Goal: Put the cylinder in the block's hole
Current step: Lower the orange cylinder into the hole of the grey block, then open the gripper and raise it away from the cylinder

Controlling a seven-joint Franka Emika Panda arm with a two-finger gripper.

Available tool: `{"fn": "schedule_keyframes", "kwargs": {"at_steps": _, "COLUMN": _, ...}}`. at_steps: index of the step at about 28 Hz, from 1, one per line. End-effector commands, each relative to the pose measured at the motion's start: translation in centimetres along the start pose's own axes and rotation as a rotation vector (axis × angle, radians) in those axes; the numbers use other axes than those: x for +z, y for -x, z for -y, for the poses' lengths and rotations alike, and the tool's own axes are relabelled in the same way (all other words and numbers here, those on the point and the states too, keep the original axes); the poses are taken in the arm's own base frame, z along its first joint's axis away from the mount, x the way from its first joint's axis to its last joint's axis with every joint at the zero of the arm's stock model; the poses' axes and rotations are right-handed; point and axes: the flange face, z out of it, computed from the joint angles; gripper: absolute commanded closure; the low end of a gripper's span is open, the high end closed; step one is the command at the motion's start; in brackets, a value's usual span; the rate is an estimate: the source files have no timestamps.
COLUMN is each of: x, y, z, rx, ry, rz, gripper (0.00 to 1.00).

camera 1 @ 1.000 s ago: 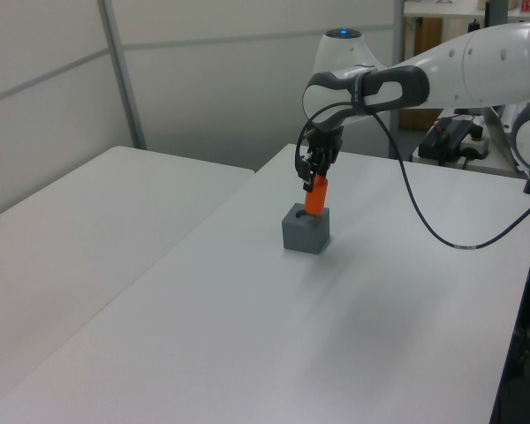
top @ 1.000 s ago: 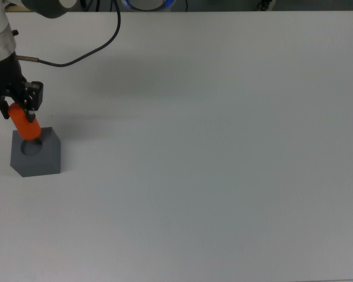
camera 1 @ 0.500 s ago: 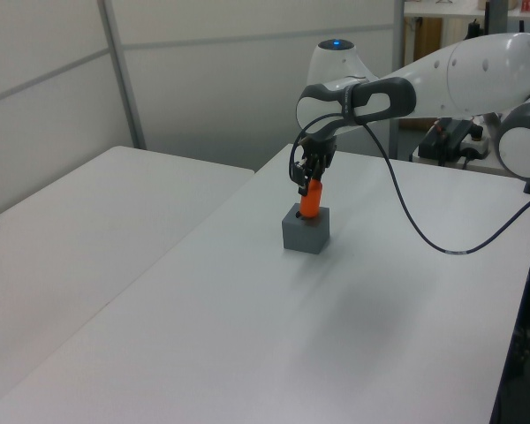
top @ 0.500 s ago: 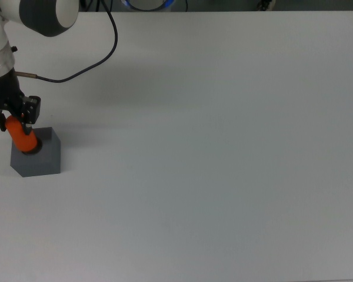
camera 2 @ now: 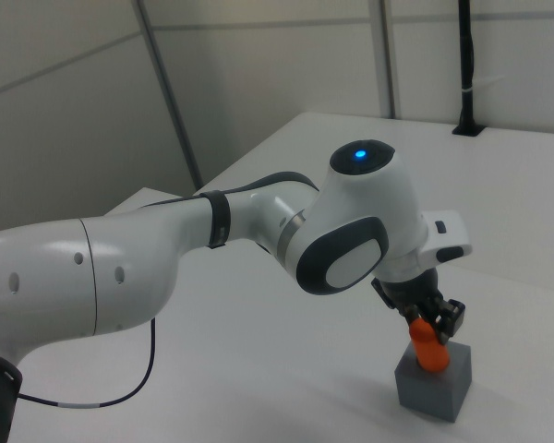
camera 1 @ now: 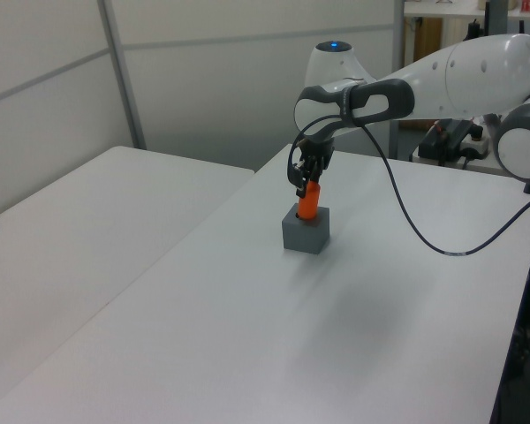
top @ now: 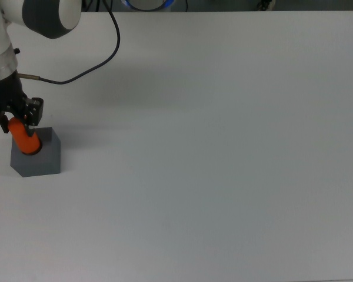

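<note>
The orange-red cylinder (top: 24, 138) (camera 1: 308, 200) (camera 2: 428, 349) stands tilted on the top face of the dark grey block (top: 38, 159) (camera 1: 306, 233) (camera 2: 432, 385), with its lower end at the hole, which it covers. My gripper (top: 15, 120) (camera 1: 307, 177) (camera 2: 428, 320) is shut on the cylinder's upper end, directly above the block. The block sits at the top view's far left, on the white table (top: 212, 153).
A black cable (top: 100, 47) loops from the arm across the table behind the block. In the left view a second white table (camera 1: 79, 230) lies to the left of a gap. White table surface stretches away to the top view's right of the block.
The gripper has shifted the cylinder from the block's upper edge to over the hole and lowered it a little; between half a second ago and now almost nothing moved.
</note>
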Motion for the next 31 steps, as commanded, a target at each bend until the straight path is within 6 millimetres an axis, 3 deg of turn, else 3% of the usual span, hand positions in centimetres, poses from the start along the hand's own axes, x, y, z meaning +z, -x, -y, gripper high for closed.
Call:
{"fn": "schedule_keyframes", "kwargs": {"at_steps": 1, "x": 0.4, "y": -0.6, "z": 0.5, "rx": 0.008, "ry": -0.015, "rz": -0.015, "gripper": 1.0}}
{"fn": "schedule_keyframes", "kwargs": {"at_steps": 2, "x": 0.4, "y": -0.6, "z": 0.5, "rx": 0.01, "ry": -0.015, "rz": -0.015, "gripper": 0.98}}
{"fn": "schedule_keyframes", "kwargs": {"at_steps": 4, "x": 0.5, "y": -0.6, "z": 0.7, "rx": 0.008, "ry": -0.018, "rz": -0.013, "gripper": 0.73}}
{"fn": "schedule_keyframes", "kwargs": {"at_steps": 7, "x": 0.5, "y": -0.6, "z": 0.7, "rx": 0.002, "ry": -0.013, "rz": -0.012, "gripper": 0.01}}
{"fn": "schedule_keyframes", "kwargs": {"at_steps": 15, "x": -1.0, "y": -0.7, "z": 0.6, "rx": -0.003, "ry": -0.01, "rz": -0.023, "gripper": 0.0}}
{"fn": "schedule_keyframes", "kwargs": {"at_steps": 24, "x": -5.6, "y": -1.0, "z": 0.9, "rx": -0.041, "ry": -0.009, "rz": 0.057, "gripper": 0.0}}
{"fn": "schedule_keyframes", "kwargs": {"at_steps": 28, "x": -6.7, "y": -0.1, "z": 1.2, "rx": -0.055, "ry": -0.012, "rz": 0.156, "gripper": 0.0}}
{"fn": "schedule_keyframes", "kwargs": {"at_steps": 31, "x": -8.7, "y": 0.2, "z": 2.2, "rx": -0.072, "ry": -0.025, "rz": 0.164, "gripper": 0.0}}
